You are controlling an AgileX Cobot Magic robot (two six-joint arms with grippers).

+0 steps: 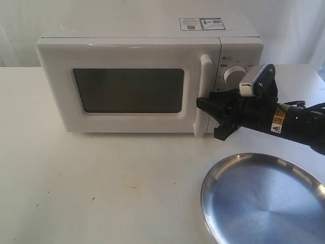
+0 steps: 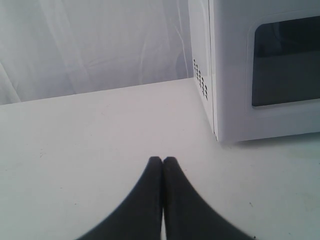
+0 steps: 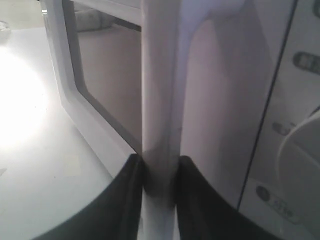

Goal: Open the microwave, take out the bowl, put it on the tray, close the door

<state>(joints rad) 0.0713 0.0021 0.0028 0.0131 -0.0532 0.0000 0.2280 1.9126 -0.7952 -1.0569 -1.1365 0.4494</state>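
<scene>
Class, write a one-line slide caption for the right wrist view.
Right gripper pinching the white bar handle of the microwave door, beside its dark window.

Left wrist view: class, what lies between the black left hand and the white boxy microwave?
Nothing: bare white tabletop separates the left hand from the white boxy microwave, per the left wrist view.

A robot lab, judging by the white cloth backdrop point(image 1: 30, 25), plain counter point(image 1: 76, 178), microwave point(image 1: 127, 51) and black robot arm point(image 1: 294, 124).

Exterior camera faces the microwave point(image 1: 132, 51) front; both wrist cameras see it closer.
</scene>
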